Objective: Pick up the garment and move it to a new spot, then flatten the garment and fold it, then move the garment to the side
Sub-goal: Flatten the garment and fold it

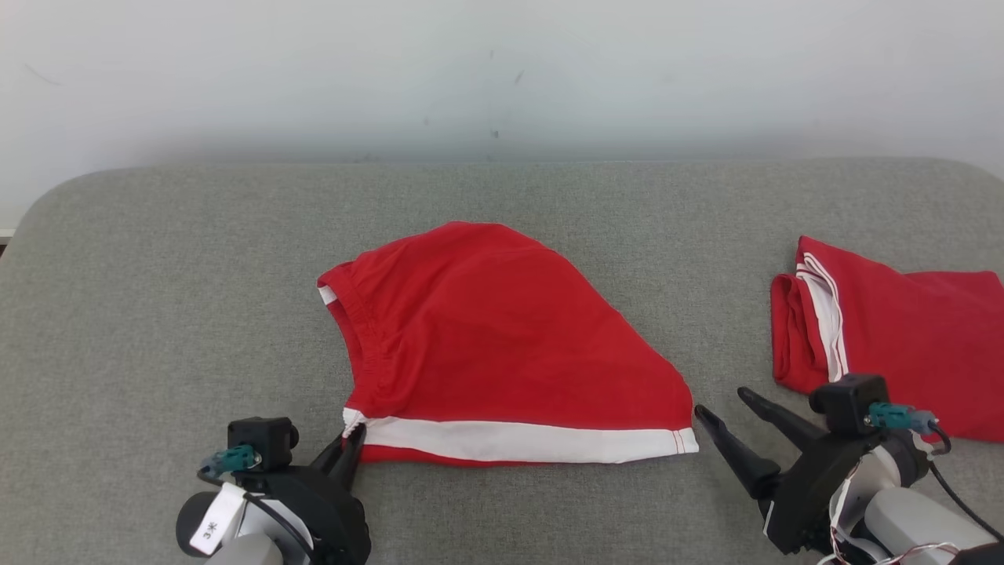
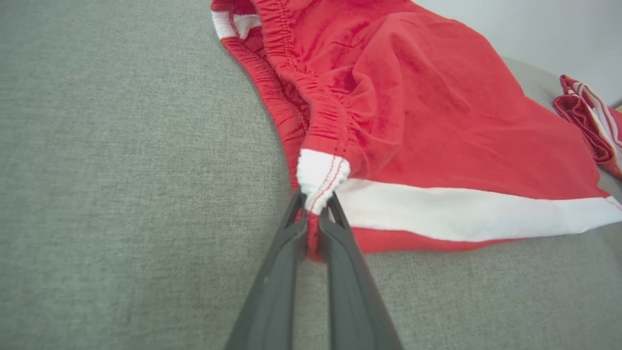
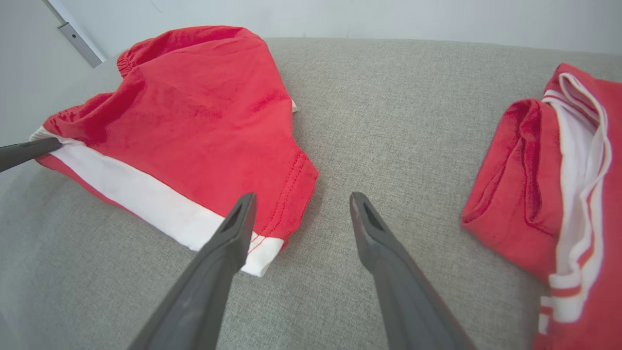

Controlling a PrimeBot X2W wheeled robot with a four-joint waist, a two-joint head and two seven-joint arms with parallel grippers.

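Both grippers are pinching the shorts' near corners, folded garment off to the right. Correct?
No. The left gripper pinches its corner of the shorts, but the right gripper stands open beside the other corner, gripping nothing: see the right wrist view. The folded garment is off to the right.

A plain indoor test space, probably a robotics lab rather than a home. A broad work surface (image 1: 157, 275) with rounded corners, covered in grey woven fabric, stands against a white wall (image 1: 502, 71) marked with a few dark scuffs (image 1: 494, 133). On the surface lie a red garment (image 1: 502, 337) and a second red garment (image 1: 902, 337).
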